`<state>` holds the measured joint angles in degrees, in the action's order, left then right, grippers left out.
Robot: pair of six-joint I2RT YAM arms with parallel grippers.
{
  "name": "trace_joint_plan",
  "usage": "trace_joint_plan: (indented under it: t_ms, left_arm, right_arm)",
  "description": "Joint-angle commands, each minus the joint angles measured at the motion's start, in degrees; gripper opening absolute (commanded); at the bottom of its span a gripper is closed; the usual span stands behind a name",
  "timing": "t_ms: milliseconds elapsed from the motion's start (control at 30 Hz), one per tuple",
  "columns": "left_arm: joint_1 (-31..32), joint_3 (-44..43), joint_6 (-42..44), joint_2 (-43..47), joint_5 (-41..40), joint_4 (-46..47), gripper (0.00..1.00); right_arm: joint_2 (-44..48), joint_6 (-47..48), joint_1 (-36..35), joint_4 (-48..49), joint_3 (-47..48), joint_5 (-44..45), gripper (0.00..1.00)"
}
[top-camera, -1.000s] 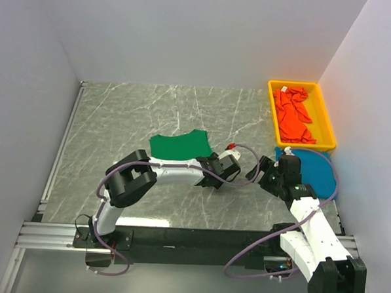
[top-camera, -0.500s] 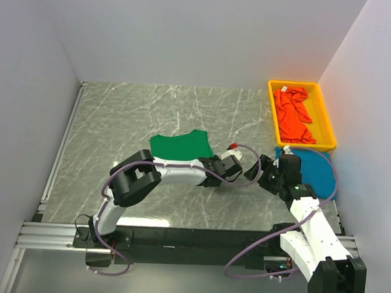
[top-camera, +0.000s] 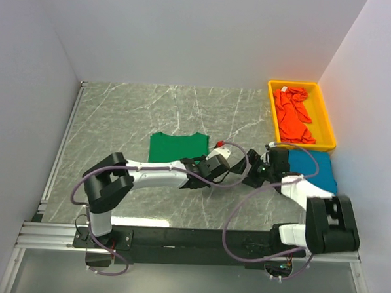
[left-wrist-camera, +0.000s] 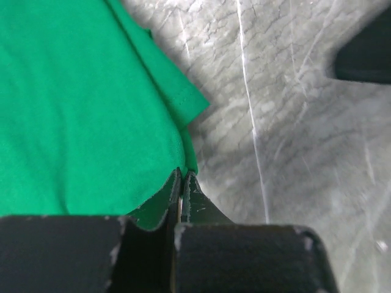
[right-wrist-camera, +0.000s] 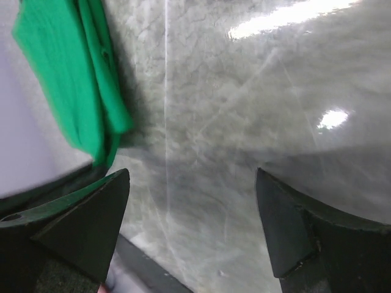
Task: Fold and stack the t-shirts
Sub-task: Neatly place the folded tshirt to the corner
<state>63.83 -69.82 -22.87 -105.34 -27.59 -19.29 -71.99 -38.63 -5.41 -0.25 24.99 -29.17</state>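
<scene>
We see the L gripper [left-wrist-camera: 182, 178] pressed shut, pinching the hem of the green tee [top-camera: 176, 147] at its near-right corner. That tee lies flat mid-counter [top-camera: 132, 110]. The R gripper [right-wrist-camera: 192, 177] is spread wide just beside that corner, holding nothing. The blue tee [top-camera: 312, 169] is at the counter's R edge, the orange-red tee [top-camera: 294, 115] in the yellow bin [top-camera: 292, 84].

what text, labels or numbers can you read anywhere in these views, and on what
None can be read in any view.
A white tag on the orange-red t-shirt in the yellow bin: too small to read.
The green t-shirt and blue t-shirt: no print showing.
</scene>
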Motion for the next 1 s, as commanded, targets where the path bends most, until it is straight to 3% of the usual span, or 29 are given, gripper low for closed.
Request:
trace_joint_plan:
  t_ms: [0,300,600,800,900,967]
  left_arm:
    - [0.1,2.1,-2.9,4.5,1.9,1.7,0.01]
    - [0.1,4.1,-5.0,8.1,3.6,3.3,0.01]
    - [0.1,4.4,-6.6,8.5,5.6,5.8,0.01]
    - [0.2,4.2,-7.5,8.2,9.6,7.9,0.01]
    - [0.4,4.2,-8.0,8.3,11.2,8.6,0.01]
    - [0.4,4.0,-8.4,8.6,11.6,8.3,0.03]
  right_arm:
    - [-9.4,-4.4,-1.4,12.8,3.2,-7.1,0.90]
    - [-30.5,-11.8,-12.8,19.1,14.9,-7.9,0.87]
    - [-34.5,-14.6,-22.4,16.4,19.7,-3.6,0.81]
    - [-35.2,-11.6,-23.1,11.5,22.5,-0.2,0.70]
    - [-35.6,-8.9,-23.2,8.2,24.2,1.6,0.62]
    - [-35.3,-6.8,-23.1,5.8,24.6,2.6,0.50]
